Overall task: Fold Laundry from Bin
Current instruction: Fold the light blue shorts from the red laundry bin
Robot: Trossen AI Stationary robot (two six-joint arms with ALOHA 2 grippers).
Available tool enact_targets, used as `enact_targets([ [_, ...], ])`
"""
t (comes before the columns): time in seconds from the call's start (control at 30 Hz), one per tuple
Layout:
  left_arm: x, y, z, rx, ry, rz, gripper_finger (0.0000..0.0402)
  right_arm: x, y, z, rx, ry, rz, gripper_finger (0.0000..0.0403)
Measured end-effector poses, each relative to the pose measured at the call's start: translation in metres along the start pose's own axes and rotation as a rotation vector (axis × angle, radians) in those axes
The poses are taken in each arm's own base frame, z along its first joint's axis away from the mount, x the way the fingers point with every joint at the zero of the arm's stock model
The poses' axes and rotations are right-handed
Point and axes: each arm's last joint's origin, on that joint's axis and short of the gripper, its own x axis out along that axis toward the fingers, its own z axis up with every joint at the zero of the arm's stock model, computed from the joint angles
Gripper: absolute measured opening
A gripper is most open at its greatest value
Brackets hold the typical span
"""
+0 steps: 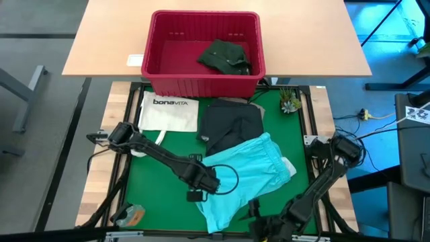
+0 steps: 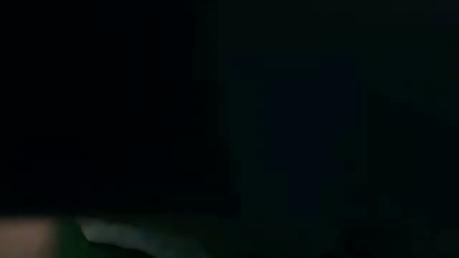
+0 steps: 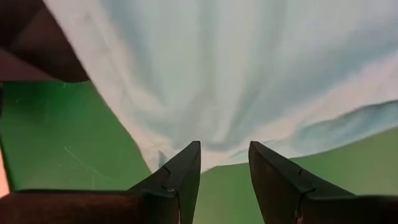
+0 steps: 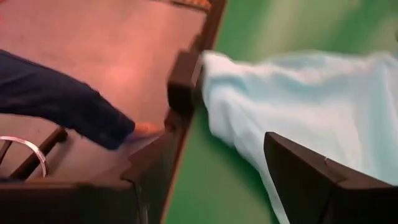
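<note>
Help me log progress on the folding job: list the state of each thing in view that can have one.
turquoise garment: spread on the green mat, rumpled, not folded
dark grey garment: on the mat, partly under the turquoise one
dark green garment: bunched inside the bin
bin: upright, holding one garment
tote bag: lying flat
left gripper: jaws apart at the turquoise edge, nothing pinched
right gripper: open, holding nothing
</note>
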Motion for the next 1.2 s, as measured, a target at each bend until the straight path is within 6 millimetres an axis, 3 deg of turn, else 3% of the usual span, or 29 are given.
enact_targets([
  [0.23,0.018,0.035,0.007,-0.129,0.069,-0.013,0.0130,0.018,0.012,-0.002,-0.125,-0.090,0.026,0.0248],
  [0.5,0.052,0.070,-0.001,-0.233,0.201,-0.066,0.0130,0.032,0.014,-0.011,-0.215,-0.097,-0.020,0.0248],
  [0.73,0.063,0.078,0.005,-0.255,0.154,-0.152,0.0130,0.053,0.009,-0.023,-0.301,-0.052,-0.083,0.0248],
  [0.97,0.064,0.085,0.007,-0.240,0.138,-0.135,0.0130,0.077,-0.012,-0.028,-0.280,-0.010,-0.134,0.0248],
  [1.2,0.064,0.085,0.008,-0.217,0.120,-0.100,0.0130,0.084,-0.017,-0.023,-0.244,-0.015,-0.025,0.0248],
])
